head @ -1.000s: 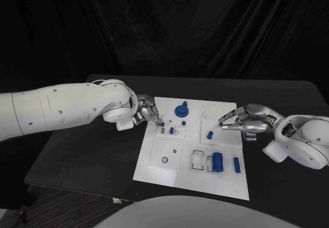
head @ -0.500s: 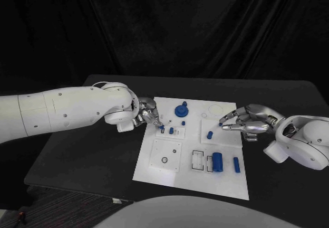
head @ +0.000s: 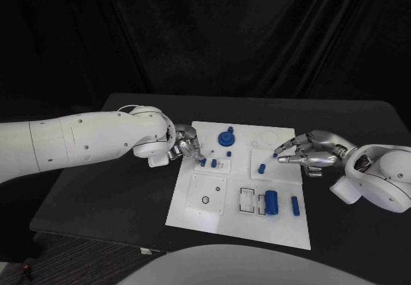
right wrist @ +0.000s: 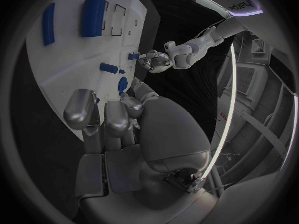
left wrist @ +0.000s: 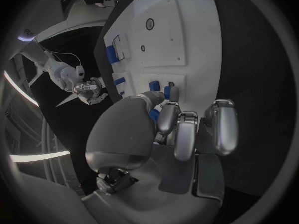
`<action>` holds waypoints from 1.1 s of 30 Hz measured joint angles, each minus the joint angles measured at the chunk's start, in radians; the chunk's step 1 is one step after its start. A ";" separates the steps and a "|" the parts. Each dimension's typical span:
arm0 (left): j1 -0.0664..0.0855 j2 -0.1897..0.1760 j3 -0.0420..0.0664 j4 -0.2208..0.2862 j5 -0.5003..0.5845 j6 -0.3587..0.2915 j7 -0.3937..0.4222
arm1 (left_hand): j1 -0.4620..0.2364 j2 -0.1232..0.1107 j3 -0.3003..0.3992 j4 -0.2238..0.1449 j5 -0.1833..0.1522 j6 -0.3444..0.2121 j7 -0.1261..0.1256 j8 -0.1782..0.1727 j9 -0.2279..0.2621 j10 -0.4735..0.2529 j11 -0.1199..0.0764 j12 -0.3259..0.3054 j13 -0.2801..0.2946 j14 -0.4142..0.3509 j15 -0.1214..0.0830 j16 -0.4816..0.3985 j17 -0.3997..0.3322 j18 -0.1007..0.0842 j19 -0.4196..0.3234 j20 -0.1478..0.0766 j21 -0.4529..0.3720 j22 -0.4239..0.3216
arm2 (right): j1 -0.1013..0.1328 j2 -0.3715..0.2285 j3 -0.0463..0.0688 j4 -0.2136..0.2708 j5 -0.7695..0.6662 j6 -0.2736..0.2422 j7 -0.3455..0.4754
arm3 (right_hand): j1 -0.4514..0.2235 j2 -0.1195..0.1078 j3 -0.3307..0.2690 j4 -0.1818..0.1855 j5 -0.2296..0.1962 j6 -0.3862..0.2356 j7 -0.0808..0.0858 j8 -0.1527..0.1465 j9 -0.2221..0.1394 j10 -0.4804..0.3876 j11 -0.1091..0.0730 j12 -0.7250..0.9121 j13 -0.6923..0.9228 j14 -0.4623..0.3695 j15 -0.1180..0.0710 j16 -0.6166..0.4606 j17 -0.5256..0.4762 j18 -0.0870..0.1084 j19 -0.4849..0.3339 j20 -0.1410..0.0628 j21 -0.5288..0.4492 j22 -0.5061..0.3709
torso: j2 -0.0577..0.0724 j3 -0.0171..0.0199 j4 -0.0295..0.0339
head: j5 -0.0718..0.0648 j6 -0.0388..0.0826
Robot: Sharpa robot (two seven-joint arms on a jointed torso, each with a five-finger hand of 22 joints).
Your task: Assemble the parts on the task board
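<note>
White plastic task board (head: 224, 205) lies mid-surface. My left hand (head: 187, 144) pinches a small blue peg (head: 201, 155) at its upper-left sockets; my right hand (head: 302, 151) pinches another blue piece (head: 277, 155), I judge. Next: lower each squarely into its hole.

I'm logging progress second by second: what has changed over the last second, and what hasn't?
The left arm slid further in over the table, carrying the left hand slightly toward the small blue parts at the task board's left edge; whether it holds anything cannot be told. The right hand stayed at the board's right edge, fingertips at a small blue piece. The large blue cylinder and the other parts did not move.
</note>
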 measured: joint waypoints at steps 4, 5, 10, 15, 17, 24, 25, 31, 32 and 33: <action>-0.003 -0.001 0.000 0.000 -0.001 -0.001 0.003 | 0.000 0.000 -0.001 -0.001 0.000 0.000 0.000 0.000 0.000 0.000 0.000 0.000 0.000 0.000 0.000 0.000 0.000 0.000 0.000 0.000 0.000 0.000 | 0.000 -0.003 0.000 0.002 0.000 0.002 0.000 | 0.000 0.000 0.000 0.000 0.000 0.000 0.000 0.000 0.000 -0.002 -0.002 -0.002 -0.002 0.000 0.000 0.000 0.000 0.000 0.000 0.000 0.000 0.000 | 0.001 0.0005 0.0006 | -0.005 0.000; -0.004 -0.001 0.000 0.000 -0.001 -0.001 0.003 | 0.000 0.000 -0.001 -0.001 0.000 0.000 0.000 0.000 0.000 0.000 0.000 0.000 0.000 0.000 0.000 0.000 0.000 0.000 0.000 0.000 0.000 0.000 | 0.000 -0.004 0.000 0.002 0.000 0.002 0.000 | 0.002 -0.002 0.000 0.000 0.000 0.000 0.000 0.000 0.000 -0.003 -0.003 -0.002 -0.003 0.000 0.000 0.000 0.000 0.000 0.000 0.000 0.000 0.000 | 0.001 0.0008 0.0008 | -0.005 0.000; -0.008 -0.005 0.000 0.001 -0.002 -0.001 0.005 | 0.000 0.000 -0.001 -0.001 0.000 -0.002 0.002 0.000 0.000 0.000 0.000 0.000 0.000 0.000 0.000 0.000 0.000 0.000 0.000 0.000 0.000 0.000 | 0.000 -0.004 0.000 0.002 0.000 0.004 0.000 | 0.004 -0.004 0.000 0.000 0.000 0.000 0.000 0.000 0.000 -0.003 -0.004 -0.003 -0.006 0.000 0.000 0.000 -0.001 0.000 0.000 0.000 0.000 0.000 | 0.001 0.0013 0.0013 | -0.005 0.000; -0.010 -0.006 0.000 0.001 -0.003 -0.001 0.006 | 0.000 0.000 -0.001 -0.001 0.000 -0.003 0.004 0.000 0.000 0.000 0.000 0.000 0.000 0.000 0.000 0.000 0.000 0.000 0.000 0.000 0.000 0.000 | 0.000 -0.004 0.000 0.002 0.000 0.006 0.000 | 0.004 -0.004 0.000 0.000 0.000 0.000 0.000 0.000 -0.001 -0.003 -0.004 -0.010 -0.011 0.000 0.000 0.000 -0.001 0.000 0.000 0.000 0.000 0.000 | 0.001 0.0013 0.0000 | -0.001 0.000; -0.011 -0.007 0.000 0.002 -0.003 -0.001 0.007 | 0.000 0.000 -0.001 -0.001 0.000 -0.003 0.004 0.000 0.000 0.000 0.000 0.000 0.000 0.000 0.000 0.000 0.000 0.000 0.000 0.000 0.000 0.000 | 0.000 -0.003 0.000 0.002 0.000 0.007 0.000 | 0.004 -0.004 0.000 0.000 0.000 0.000 0.000 0.000 -0.001 -0.003 -0.004 -0.010 -0.012 0.000 0.000 0.000 -0.001 0.000 0.000 0.000 0.000 0.000 | 0.001 0.0013 -0.0001 | 0.000 0.000; -0.012 -0.012 0.000 0.002 -0.003 -0.001 0.007 | 0.000 0.000 -0.001 -0.001 0.000 -0.003 0.003 0.000 0.000 0.000 0.000 0.000 0.000 0.000 0.000 0.000 0.000 0.000 0.000 0.000 0.000 0.000 | 0.000 -0.002 0.000 0.001 0.000 0.010 0.000 | 0.004 -0.004 0.003 0.003 0.000 0.000 0.000 0.004 -0.001 -0.011 -0.004 -0.014 -0.016 0.000 0.000 0.000 -0.001 0.000 0.000 0.000 0.000 0.000 | 0.000 0.0013 0.0022 | -0.003 0.000; -0.012 -0.013 0.000 0.002 -0.003 -0.001 0.008 | 0.000 0.000 -0.001 -0.001 0.000 -0.001 0.002 0.000 -0.001 0.000 0.000 0.000 0.000 0.000 0.000 0.000 0.000 0.000 0.000 0.000 0.000 0.000 | -0.001 -0.002 0.000 0.001 0.000 0.011 0.000 | 0.004 -0.004 0.003 0.003 0.000 0.000 0.000 0.004 -0.001 -0.011 -0.004 -0.014 -0.016 0.000 0.000 0.000 -0.001 0.000 0.000 0.000 0.000 0.000 | 0.000 0.0013 0.0026 | -0.003 0.000; -0.015 -0.012 0.000 0.000 -0.003 -0.003 0.010 | -0.003 -0.003 0.020 -0.022 0.001 -0.001 0.001 -0.001 -0.002 0.000 0.000 0.000 0.000 0.000 0.000 0.000 0.000 0.000 0.000 0.000 0.000 0.000 | -0.001 -0.002 0.000 0.001 0.000 0.013 0.000 | 0.004 -0.004 0.000 0.006 0.000 0.000 0.000 0.004 -0.002 -0.011 -0.004 -0.019 -0.025 0.000 0.000 0.000 -0.003 0.000 0.000 0.000 -0.004 0.000 | -0.001 0.0012 0.0027 | -0.001 0.000; -0.016 -0.011 0.000 -0.001 -0.004 -0.004 0.010 | -0.005 -0.005 0.028 -0.030 0.001 -0.001 0.001 -0.001 -0.002 0.000 0.000 0.000 0.000 0.000 0.000 0.000 0.000 0.000 0.000 0.000 0.000 0.000 | -0.002 -0.002 0.000 0.000 0.000 0.014 0.000 | 0.004 -0.004 0.000 0.006 0.000 0.001 -0.002 0.006 -0.002 -0.013 -0.001 -0.022 -0.026 0.000 0.000 0.000 -0.003 0.000 0.000 0.000 -0.004 0.000 | -0.001 0.0011 0.0026 | -0.001 0.000; -0.017 -0.011 0.000 -0.001 -0.004 -0.004 0.010 | -0.005 -0.005 0.028 -0.030 0.001 -0.001 0.002 0.000 -0.002 0.000 0.000 0.000 0.000 0.000 0.000 0.000 0.000 0.000 0.000 0.000 0.000 0.000 | -0.002 -0.002 0.000 0.000 0.000 0.014 0.000 | 0.004 -0.004 0.000 0.006 0.000 0.003 -0.003 0.008 -0.002 -0.014 0.000 -0.025 -0.027 0.000 0.000 0.000 -0.003 0.000 0.000 0.000 -0.004 0.000 | -0.001 0.0011 0.0026 | -0.001 0.000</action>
